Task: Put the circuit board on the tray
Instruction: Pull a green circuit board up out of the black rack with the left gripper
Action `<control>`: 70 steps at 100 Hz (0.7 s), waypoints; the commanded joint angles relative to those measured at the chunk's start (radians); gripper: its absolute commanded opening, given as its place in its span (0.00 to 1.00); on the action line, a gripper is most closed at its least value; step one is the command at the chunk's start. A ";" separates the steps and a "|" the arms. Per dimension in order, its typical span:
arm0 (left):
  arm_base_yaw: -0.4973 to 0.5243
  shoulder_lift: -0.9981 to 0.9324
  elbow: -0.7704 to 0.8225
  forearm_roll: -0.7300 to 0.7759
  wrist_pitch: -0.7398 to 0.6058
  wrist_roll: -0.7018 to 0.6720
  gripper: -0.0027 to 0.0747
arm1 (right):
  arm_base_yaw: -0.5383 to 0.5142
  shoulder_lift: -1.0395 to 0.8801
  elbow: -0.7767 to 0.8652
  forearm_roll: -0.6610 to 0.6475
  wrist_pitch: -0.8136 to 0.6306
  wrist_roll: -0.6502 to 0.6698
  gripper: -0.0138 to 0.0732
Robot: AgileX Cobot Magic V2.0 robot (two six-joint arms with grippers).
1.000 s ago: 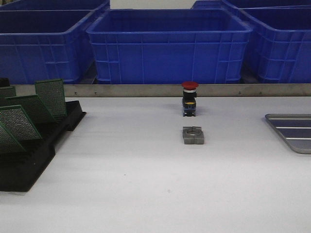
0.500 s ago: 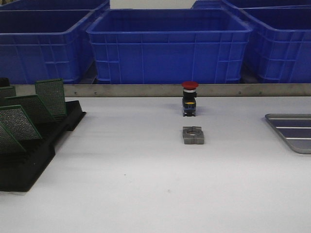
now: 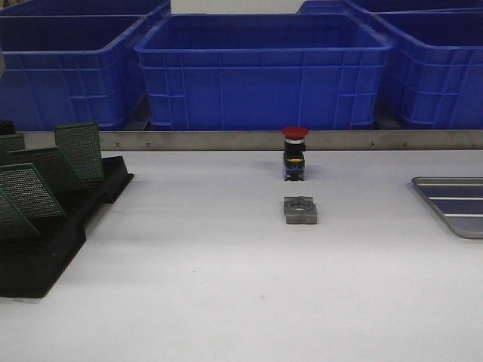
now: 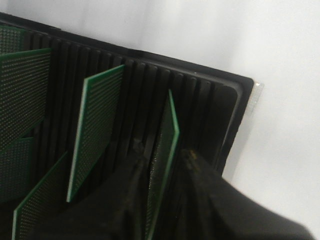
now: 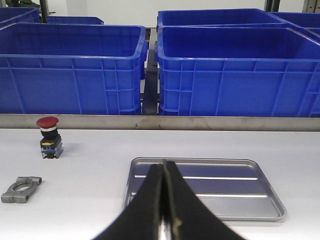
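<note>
Several green perforated circuit boards [image 3: 79, 151] stand upright in a black slotted rack [image 3: 45, 249] at the table's left. In the left wrist view my left gripper [image 4: 162, 157] is open, one finger on each side of a standing board [image 4: 167, 135] near the rack's [image 4: 200, 100] corner, with narrow gaps to it. The silver ribbed tray [image 3: 456, 207] lies at the table's right edge. In the right wrist view my right gripper [image 5: 164, 165] is shut and empty above the near edge of the tray [image 5: 225, 185]. Neither gripper shows in the front view.
A red-capped push button [image 3: 295, 153] stands at mid-table by the back rail, with a grey metal clamp block [image 3: 300, 210] in front of it. Both also show in the right wrist view, the button [image 5: 48, 136] and the block [image 5: 21, 188]. Big blue bins [image 3: 263, 72] line the back.
A thin grey sliver has appeared at the front view's far left edge. The boards, rack, tray and small parts have not moved.
</note>
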 commanded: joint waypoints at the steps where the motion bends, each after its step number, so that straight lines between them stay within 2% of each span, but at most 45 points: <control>1: -0.008 -0.024 -0.030 -0.010 -0.035 -0.003 0.07 | -0.005 -0.024 -0.031 -0.003 -0.082 -0.003 0.09; 7: -0.008 -0.024 -0.030 -0.010 -0.035 -0.003 0.01 | -0.005 -0.024 -0.031 -0.003 -0.082 -0.003 0.09; 43: -0.008 -0.167 -0.076 -0.026 0.030 -0.003 0.01 | -0.005 -0.024 -0.031 -0.003 -0.082 -0.003 0.09; 59: -0.022 -0.265 -0.094 -0.147 0.064 -0.003 0.01 | -0.005 -0.024 -0.031 -0.003 -0.082 -0.003 0.09; 70: -0.078 -0.318 -0.094 -0.193 0.072 -0.003 0.01 | -0.005 -0.024 -0.031 -0.003 -0.082 -0.003 0.09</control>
